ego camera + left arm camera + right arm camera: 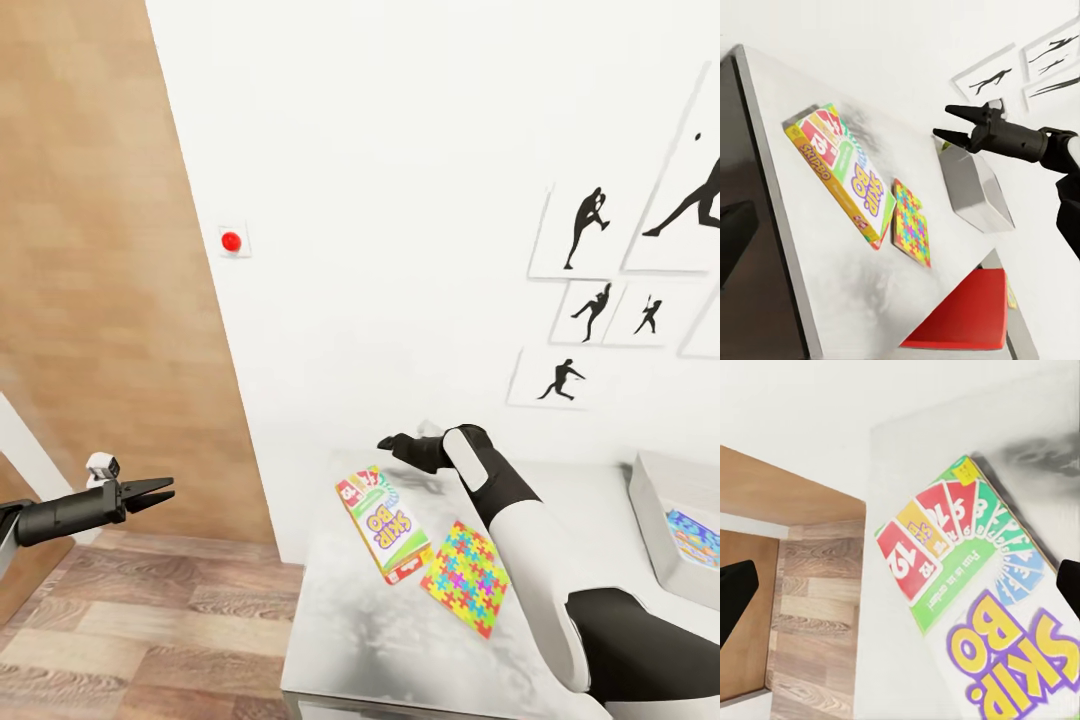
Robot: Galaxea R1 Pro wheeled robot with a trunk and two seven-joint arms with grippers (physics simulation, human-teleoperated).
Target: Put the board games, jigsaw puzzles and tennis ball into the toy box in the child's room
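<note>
Glossy board game near the table edge could slide off if the open, empty right gripper nudges it.

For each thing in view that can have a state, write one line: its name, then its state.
Left gripper: open, empty, out over the floor beside the table.
Right gripper: open, empty, above the table near the board game.
Board game: flat on the table, cover up, not yet boxed.
Puzzle: flat on the table, its edge against the board game.
Toy box: open-topped, on the table, something colourful already inside.
</note>
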